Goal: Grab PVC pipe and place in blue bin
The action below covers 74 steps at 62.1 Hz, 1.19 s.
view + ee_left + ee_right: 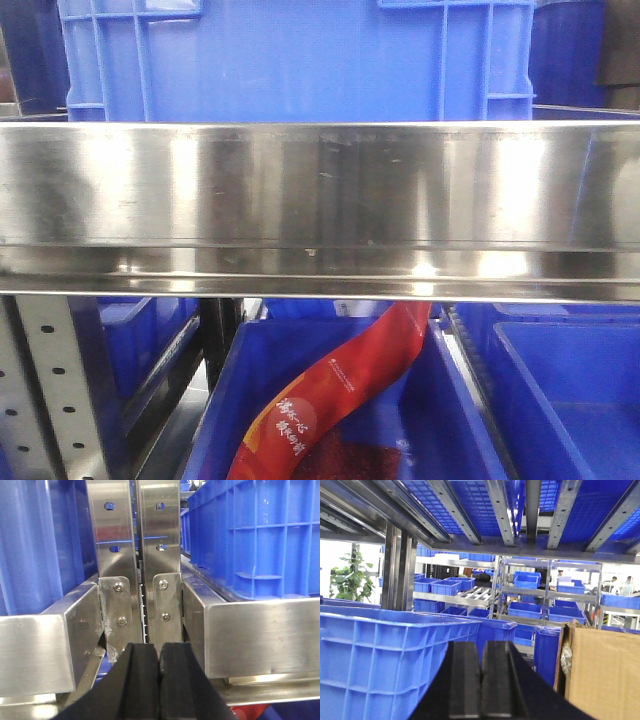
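No PVC pipe shows in any view. In the front view a blue bin (300,60) stands on a steel shelf rail (320,210), and another blue bin (240,400) below it holds a red packet. My left gripper (159,652) is shut with nothing between its black pads, facing the steel shelf uprights (135,555). My right gripper (480,647) is shut and empty too, pointing past a large blue bin (385,660) at its left. Neither gripper appears in the front view.
A red packet (330,400) lies in the lower bin. A cardboard box (602,670) stands at the right of the right gripper. Blue crates (255,535) flank the uprights on both sides. Shelf slats (510,510) run overhead, with more racks and bins behind.
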Available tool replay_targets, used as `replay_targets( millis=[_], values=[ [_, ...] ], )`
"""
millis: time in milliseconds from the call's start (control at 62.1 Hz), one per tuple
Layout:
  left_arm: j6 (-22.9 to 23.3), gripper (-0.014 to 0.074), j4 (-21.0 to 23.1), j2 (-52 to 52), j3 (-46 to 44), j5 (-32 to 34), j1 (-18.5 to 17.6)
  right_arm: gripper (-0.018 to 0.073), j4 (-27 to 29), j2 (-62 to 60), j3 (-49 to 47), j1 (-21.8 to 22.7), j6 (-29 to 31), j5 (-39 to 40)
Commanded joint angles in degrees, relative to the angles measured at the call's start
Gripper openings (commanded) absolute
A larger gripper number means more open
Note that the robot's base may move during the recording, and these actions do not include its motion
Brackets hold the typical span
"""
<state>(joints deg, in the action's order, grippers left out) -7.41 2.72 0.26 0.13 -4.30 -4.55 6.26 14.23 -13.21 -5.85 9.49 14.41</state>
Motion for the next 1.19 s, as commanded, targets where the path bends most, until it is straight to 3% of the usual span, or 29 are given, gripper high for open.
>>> replay_targets(
  millis=[0,338,854,1176],
  values=[
    [0.4,-0.0111,0.0,-0.3,-0.1,0.6,0.2,-0.0163,0.1,-2.0,1.4,0.3,0.0,-0.1],
    [0.4,-0.0111,0.0,-0.3,-0.1,0.6,0.2,-0.0163,0.9,-8.9,8.0,4.6,0.0,0.5],
    [0.4,-0.0111,0.0,-0.3,-0.1,0.6,0.2,-0.0163,2.9,-14.2,10.5,10.2,0.0,-0.2],
    [0.4,-0.0111,0.0,-0.3,-0.1,0.6,0.2,-0.0163,2.9,-14.2,10.5,11.0,0.0,-0.4]
  ],
)
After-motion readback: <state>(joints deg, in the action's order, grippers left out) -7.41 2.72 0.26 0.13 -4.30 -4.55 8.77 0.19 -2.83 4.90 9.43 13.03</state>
